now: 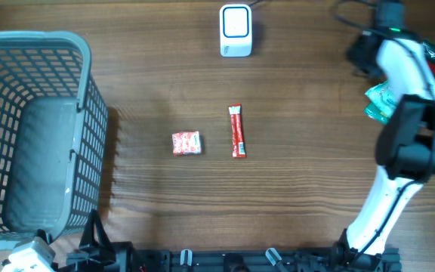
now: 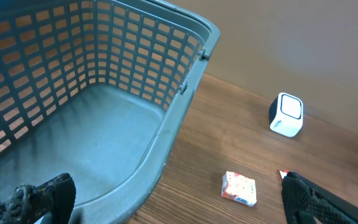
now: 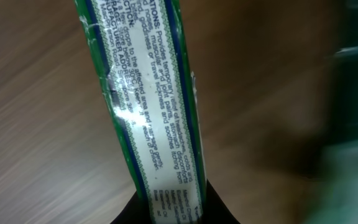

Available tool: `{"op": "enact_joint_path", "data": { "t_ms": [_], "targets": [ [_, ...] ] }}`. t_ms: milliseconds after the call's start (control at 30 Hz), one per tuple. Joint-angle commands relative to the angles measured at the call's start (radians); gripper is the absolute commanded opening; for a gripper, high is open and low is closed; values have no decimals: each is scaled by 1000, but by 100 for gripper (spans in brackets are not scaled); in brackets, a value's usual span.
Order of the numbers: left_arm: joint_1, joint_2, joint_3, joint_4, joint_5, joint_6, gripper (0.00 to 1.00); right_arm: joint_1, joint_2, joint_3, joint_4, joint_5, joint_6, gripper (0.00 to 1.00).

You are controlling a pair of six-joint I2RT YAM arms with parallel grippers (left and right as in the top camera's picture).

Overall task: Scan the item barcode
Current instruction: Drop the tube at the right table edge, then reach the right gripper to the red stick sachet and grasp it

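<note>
Where the right pincer (image 3: pixel 173 214) grips it, the packet (image 3: pixel 145 106) — green-edged — bears small print

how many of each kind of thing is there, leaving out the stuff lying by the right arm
basket: 1
scanner: 1
red stick pack: 1
red square pack: 1
green pack, held in the right hand: 1
total: 5
</note>
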Motion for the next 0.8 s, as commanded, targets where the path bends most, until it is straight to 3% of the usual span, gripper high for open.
{"op": "enact_joint_path", "data": {
  "t_ms": [0, 100, 167, 400, 600, 767],
  "targets": [
    [-5, -7, 1, 3, 5, -1, 100, -106, -40, -17, 2, 31, -31, 23],
    [-5, -7, 1, 3, 5, -1, 100, -179, -40, -17, 1, -8, -39, 37],
    [-5, -7, 1, 3, 5, -1, 100, -214, -43, -3, -3, -154, -118, 100],
    [-5, -7, 1, 3, 5, -1, 100, -183, -125, 133, -171, -373, -126, 100],
    [-5, -7, 1, 3, 5, -1, 100, -16, -330, 147, -393, -354, -27, 100],
    [-5, -7, 1, 3, 5, -1, 100, 158, -360, 140, -572, -354, -3, 100]
  ]
}}
